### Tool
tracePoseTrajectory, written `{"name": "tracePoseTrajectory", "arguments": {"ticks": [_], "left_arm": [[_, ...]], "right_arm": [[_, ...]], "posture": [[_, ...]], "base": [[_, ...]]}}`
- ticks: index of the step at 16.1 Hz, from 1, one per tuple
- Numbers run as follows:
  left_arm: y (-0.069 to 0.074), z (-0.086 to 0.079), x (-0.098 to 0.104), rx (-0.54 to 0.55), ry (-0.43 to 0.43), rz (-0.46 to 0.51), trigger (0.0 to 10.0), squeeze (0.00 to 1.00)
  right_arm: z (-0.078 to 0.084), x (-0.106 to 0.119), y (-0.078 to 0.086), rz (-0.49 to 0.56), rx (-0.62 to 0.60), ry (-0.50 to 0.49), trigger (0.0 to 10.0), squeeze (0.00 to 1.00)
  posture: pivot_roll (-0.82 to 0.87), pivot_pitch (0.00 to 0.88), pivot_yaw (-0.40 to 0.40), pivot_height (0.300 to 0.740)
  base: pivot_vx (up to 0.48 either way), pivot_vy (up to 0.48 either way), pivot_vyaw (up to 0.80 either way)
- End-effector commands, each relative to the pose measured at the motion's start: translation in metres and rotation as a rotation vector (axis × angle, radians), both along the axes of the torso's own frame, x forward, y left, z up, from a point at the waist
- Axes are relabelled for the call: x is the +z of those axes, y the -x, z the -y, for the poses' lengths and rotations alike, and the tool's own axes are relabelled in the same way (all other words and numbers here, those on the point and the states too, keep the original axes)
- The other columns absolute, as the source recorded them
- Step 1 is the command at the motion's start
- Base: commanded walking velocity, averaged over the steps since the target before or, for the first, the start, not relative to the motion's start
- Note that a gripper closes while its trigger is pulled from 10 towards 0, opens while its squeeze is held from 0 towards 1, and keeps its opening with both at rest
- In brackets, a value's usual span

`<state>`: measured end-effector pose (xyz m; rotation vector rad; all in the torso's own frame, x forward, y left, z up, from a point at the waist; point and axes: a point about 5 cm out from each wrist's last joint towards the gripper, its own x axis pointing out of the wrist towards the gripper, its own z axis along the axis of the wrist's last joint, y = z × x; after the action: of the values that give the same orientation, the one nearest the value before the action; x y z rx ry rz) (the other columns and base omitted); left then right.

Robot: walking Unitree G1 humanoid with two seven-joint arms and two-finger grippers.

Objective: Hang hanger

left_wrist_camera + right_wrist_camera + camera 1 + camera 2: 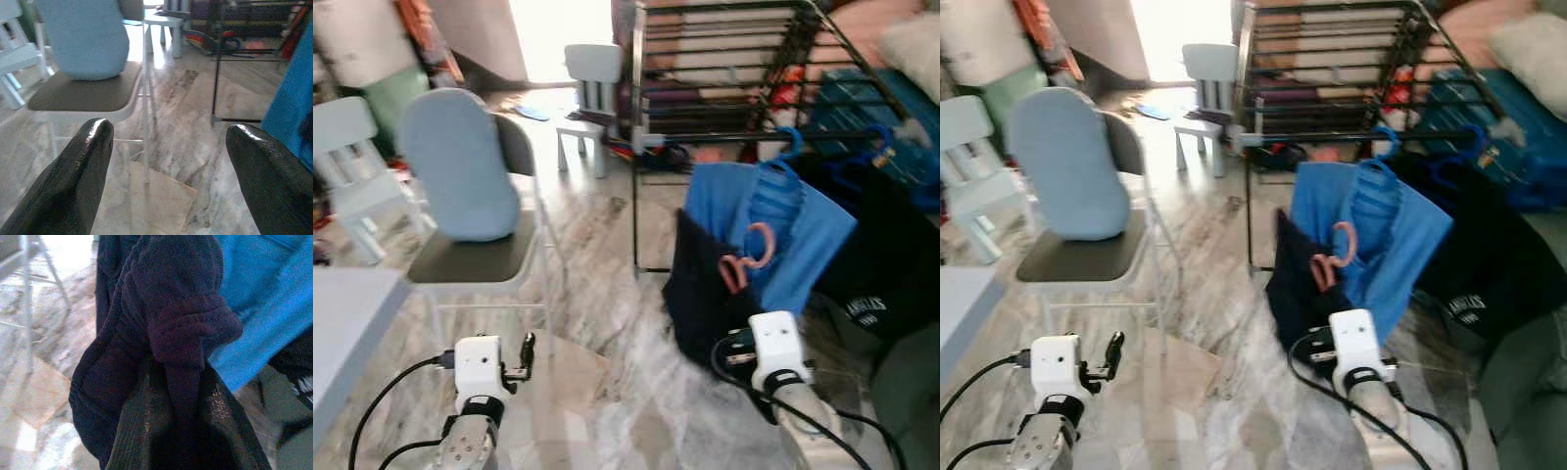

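A pink hanger sticks out of a dark navy garment held up in front of a black metal rack. My right gripper is low at the right, holding that garment. In the right wrist view the bunched dark cloth is pinched between the fingers. Behind it a blue shirt hangs on a blue hanger from the rack's lower bar. My left gripper is low at the left, open and holding nothing, pointing toward the chair and floor.
A folding chair with a pale blue cushion stands left of centre. A grey table corner is at the near left. Small white chairs stand farther back. A dark garment hangs at the right.
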<state>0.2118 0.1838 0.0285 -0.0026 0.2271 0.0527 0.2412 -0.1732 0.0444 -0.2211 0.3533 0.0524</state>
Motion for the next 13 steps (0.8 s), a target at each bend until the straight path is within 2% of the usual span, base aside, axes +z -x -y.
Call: {"name": "tracePoseTrajectory", "arguments": {"ticks": [1,4,8,13], "left_arm": [[0.0,-0.001,0.0,0.011,-0.003,-0.005,10.0,0.0],[0.001,0.004,-0.003,0.022,-0.002,-0.02,10.0,0.0],[0.002,0.0,-0.004,0.066,-0.003,-0.021,10.0,0.0],[-0.003,-0.001,-0.002,0.048,-0.032,-0.013,10.0,0.0]], "right_arm": [[0.0,0.015,-0.005,0.075,0.006,-0.003,10.0,0.0],[0.004,0.013,-0.007,0.061,0.014,0.006,10.0,0.0],[0.001,0.012,-0.015,0.05,0.046,0.012,10.0,0.0],[0.002,0.009,-0.019,0.044,-0.002,-0.015,10.0,0.0]], "posture": [[-0.15,0.0,0.047,0.74],[-0.13,0.0,0.018,0.74],[-0.09,0.0,-0.027,0.74],[-0.1,0.0,-0.007,0.74]], "base": [[0.0,0.0,0.0],[0.0,0.0,0.0],[0.0,0.0,0.0],[0.0,0.0,0.0]]}}
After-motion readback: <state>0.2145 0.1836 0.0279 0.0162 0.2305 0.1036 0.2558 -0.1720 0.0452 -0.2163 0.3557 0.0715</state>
